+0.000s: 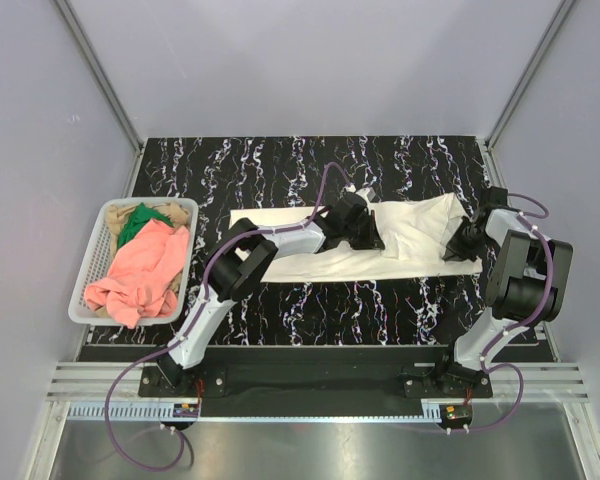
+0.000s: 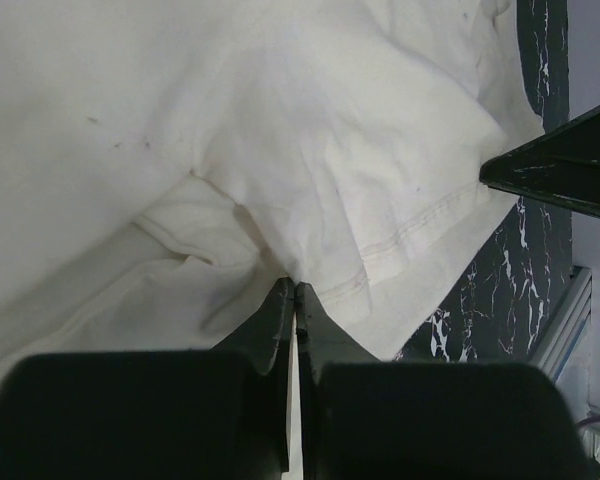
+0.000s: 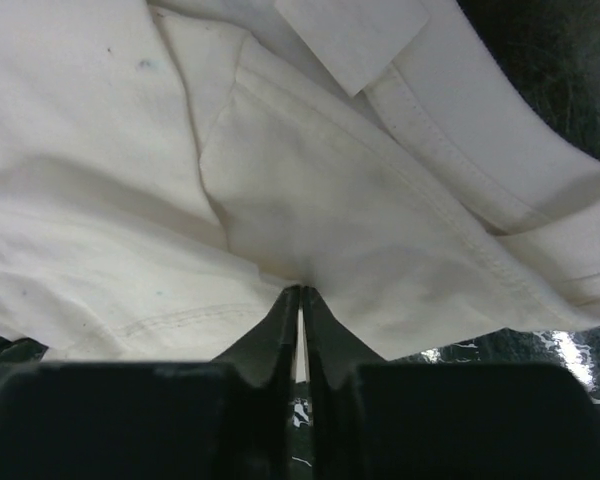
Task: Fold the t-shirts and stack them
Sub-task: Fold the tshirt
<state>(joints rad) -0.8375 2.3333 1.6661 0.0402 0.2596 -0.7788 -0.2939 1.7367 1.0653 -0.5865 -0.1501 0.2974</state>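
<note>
The tan shirt [image 1: 178, 211] lies mostly hidden under the pink shirt [image 1: 145, 265] in the basket [image 1: 92, 262]

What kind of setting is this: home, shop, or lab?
Most likely a lab robot cell, not a home: plain grey panel walls on aluminium posts enclose a black marbled table, with the left arm and right arm bolted at its near edge.

No legible text, brand, number or sign was found; the neck label [image 3: 350, 40] on the cream-white t-shirt [image 3: 130, 200] carried no readable print.
</note>
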